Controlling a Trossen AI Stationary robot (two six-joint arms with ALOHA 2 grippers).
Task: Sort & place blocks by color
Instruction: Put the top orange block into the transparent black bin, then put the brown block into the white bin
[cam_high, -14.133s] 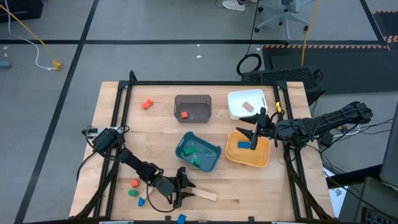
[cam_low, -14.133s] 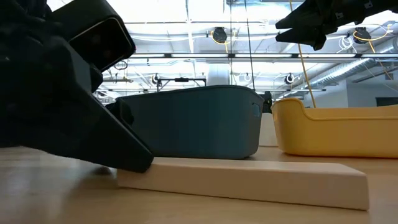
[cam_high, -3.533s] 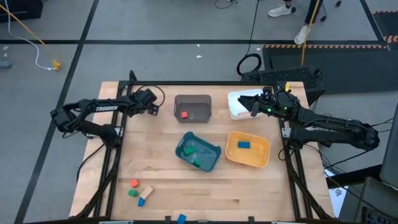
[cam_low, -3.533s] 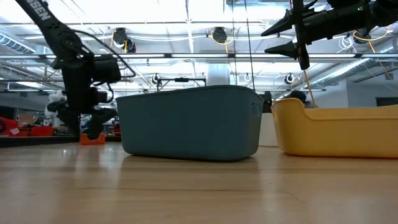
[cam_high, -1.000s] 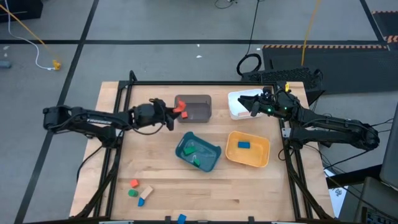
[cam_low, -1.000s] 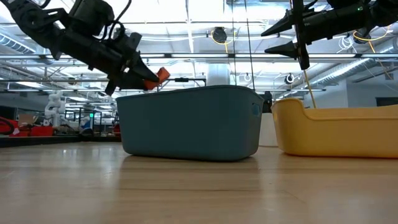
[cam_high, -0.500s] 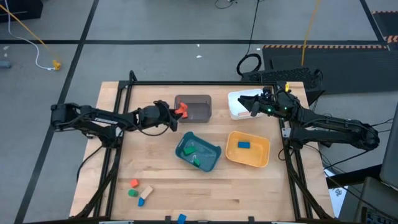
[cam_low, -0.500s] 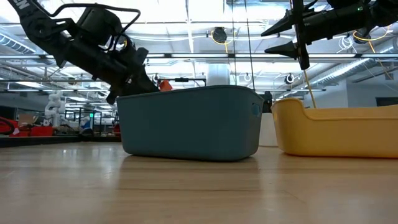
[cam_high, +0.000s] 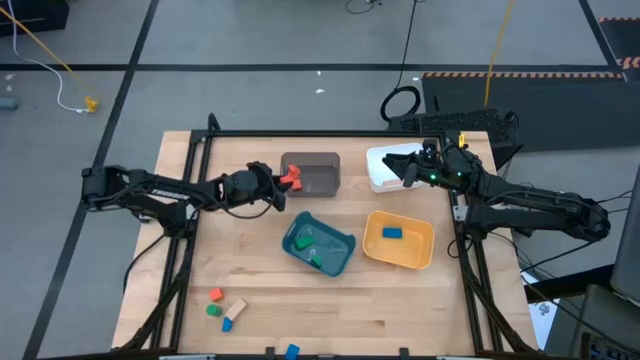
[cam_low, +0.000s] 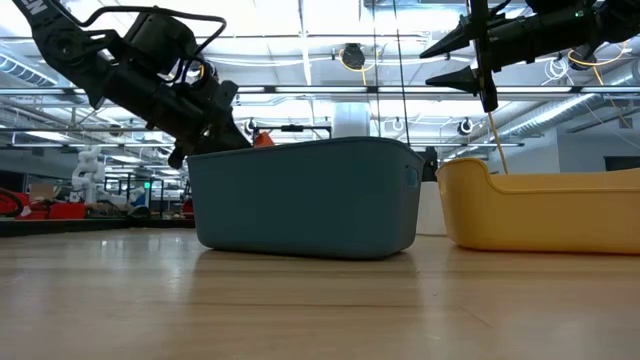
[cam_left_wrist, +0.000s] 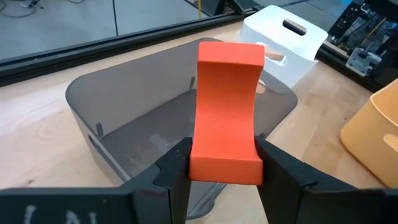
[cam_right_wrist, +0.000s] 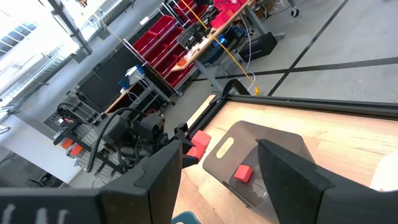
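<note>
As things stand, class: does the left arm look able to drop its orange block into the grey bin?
Probably yes. The left gripper holds the orange block at the grey bin's open rim, with nothing between them.

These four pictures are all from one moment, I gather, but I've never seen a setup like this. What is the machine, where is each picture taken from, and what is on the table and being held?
It is a robot with two dark arms at a wooden table. One picture looks straight down from above, one looks level across the tabletop, and two come from cameras on the arms' wrists.

The left gripper is shut on an orange block, held just at the near edge of the grey tray, which already holds a red block. The right gripper waits, open, over the white tray.

Also on the table are a teal tray with green blocks in it and a yellow tray with a blue block. Loose blocks lie near the front left corner.
</note>
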